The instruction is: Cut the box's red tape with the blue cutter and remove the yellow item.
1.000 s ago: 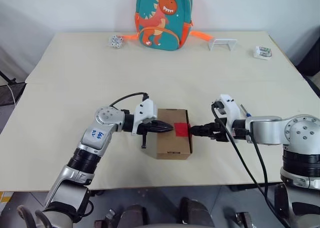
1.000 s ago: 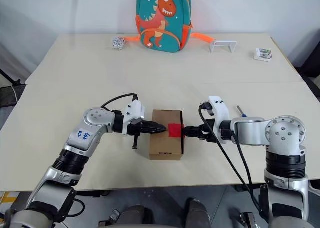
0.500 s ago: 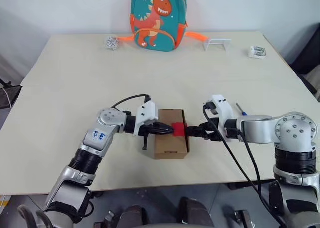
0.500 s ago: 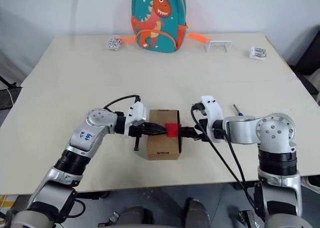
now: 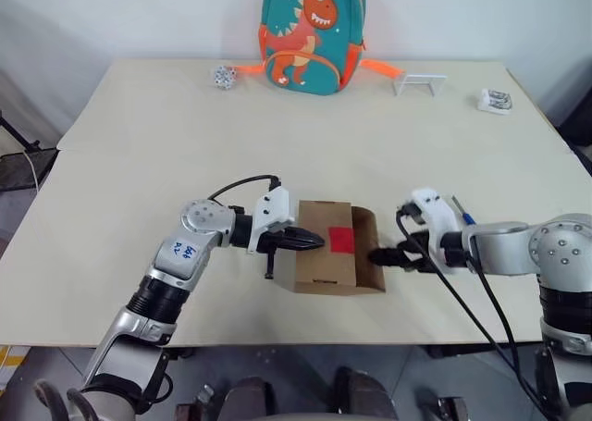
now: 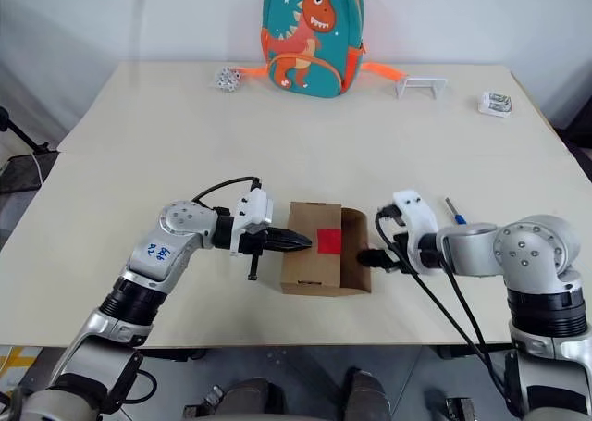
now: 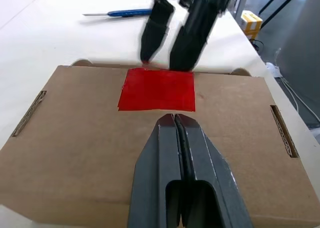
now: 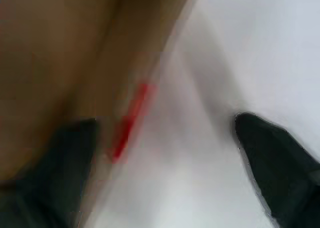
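Left gripper pinched shut atop the box beside the red tape — right gripper spread wide at the open flap, empty.

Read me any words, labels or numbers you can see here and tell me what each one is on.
Blue handwritten marks on the left forearm: too small to read.
Backpack: a dinosaur picture, no words.
Box and red tape: no print.
Small packet at the far table edge: too small to read.
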`<state>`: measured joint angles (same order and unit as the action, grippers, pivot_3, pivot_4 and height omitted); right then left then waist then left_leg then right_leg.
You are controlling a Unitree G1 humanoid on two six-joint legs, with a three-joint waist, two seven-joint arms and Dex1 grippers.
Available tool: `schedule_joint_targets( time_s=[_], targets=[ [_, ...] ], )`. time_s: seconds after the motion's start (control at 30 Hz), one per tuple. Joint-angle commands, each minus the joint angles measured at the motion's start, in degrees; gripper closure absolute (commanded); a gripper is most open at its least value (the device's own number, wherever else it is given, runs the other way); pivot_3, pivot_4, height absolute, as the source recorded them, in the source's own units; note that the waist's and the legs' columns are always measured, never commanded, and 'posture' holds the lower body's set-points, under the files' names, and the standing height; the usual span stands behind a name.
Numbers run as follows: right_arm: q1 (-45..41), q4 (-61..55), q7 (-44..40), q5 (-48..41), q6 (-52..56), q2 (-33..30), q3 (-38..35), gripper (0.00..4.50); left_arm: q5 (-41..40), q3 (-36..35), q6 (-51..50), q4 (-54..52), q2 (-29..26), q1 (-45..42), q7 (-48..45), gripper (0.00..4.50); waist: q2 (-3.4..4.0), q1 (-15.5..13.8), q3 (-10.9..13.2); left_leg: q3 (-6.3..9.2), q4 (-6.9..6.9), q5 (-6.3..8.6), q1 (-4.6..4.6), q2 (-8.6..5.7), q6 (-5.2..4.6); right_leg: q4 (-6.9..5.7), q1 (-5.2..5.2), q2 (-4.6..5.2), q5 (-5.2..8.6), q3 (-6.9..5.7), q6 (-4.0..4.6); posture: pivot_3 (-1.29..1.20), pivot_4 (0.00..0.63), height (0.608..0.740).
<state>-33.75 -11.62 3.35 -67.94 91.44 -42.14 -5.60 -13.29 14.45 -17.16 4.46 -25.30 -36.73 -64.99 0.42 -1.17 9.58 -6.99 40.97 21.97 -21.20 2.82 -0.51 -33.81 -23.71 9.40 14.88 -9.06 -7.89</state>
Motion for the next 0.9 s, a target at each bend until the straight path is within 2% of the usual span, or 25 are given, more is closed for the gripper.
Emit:
schedule_joint_targets(
  time_s=[0.03, 0.23, 0.43, 0.57, 0.7, 0.9],
  targets=[
    [0.15, -0.56, -2.55, 2.75, 1.06, -0.80, -0.16, 0.04, 0.70, 1.12, -1.28, -0.98, -0.62, 1.42, 0.03, 4.50, 0.00, -0.03, 0.00, -0.01, 0.00, 0.00, 0.00, 0.00, 0.00, 0.00, 0.00, 0.00, 0.00, 0.00, 0.00, 0.00, 0.150, 0.740],
    [-1.06, -1.66, -8.66, 4.48, 0.04, -0.89, -2.91, 0.04, 0.60, 1.18, -2.07, -2.27, -0.86, 1.82, 0.16, 4.50, 0.00, -0.03, 0.00, 0.00, 0.00, 0.00, -0.01, 0.00, 0.00, 0.00, -0.01, 0.00, 0.00, 0.00, 0.00, 0.00, 0.150, 0.740],
    [-0.14, 1.71, -17.49, 6.51, -1.96, -7.17, -7.35, 0.04, 0.29, 0.87, -2.67, -3.73, -1.54, 2.20, -0.01, 4.50, 0.00, -0.13, 0.00, 0.00, 0.00, 0.00, -0.06, -0.01, 0.00, 0.06, -0.02, 0.00, 0.00, -0.01, 0.00, 0.00, 0.150, 0.740],
    [-0.11, 11.17, -20.63, -1.36, 1.06, -5.60, -13.09, 0.04, 0.18, 0.76, -2.35, -3.70, -1.85, 1.80, -0.34, 4.50, 0.00, -0.03, 0.01, -0.02, -0.03, 0.00, -0.03, 0.00, 0.00, 0.05, -0.02, -0.01, 0.00, -0.01, 0.00, 0.00, 0.150, 0.740],
    [1.24, 21.24, -21.42, -5.74, 1.06, -3.81, -12.49, 0.04, 0.27, 0.83, -2.23, -3.22, -1.63, 1.14, -0.27, 4.50, 0.00, 0.02, 0.01, -0.04, -0.02, 0.00, -0.02, 0.00, 0.00, 0.05, -0.01, -0.01, 0.00, 0.00, 0.00, 0.00, 0.150, 0.740],
    [0.75, 27.41, -20.01, -1.58, 1.06, 0.93, -11.60, 0.04, 0.36, 1.06, -2.30, -3.17, -1.72, 0.69, -0.72, 4.50, -0.01, 0.04, 0.00, -0.06, -0.01, 0.00, 0.00, 0.00, 0.00, 0.03, 0.00, -0.01, 0.00, 0.00, 0.00, 0.00, 0.150, 0.740]
  ],
)
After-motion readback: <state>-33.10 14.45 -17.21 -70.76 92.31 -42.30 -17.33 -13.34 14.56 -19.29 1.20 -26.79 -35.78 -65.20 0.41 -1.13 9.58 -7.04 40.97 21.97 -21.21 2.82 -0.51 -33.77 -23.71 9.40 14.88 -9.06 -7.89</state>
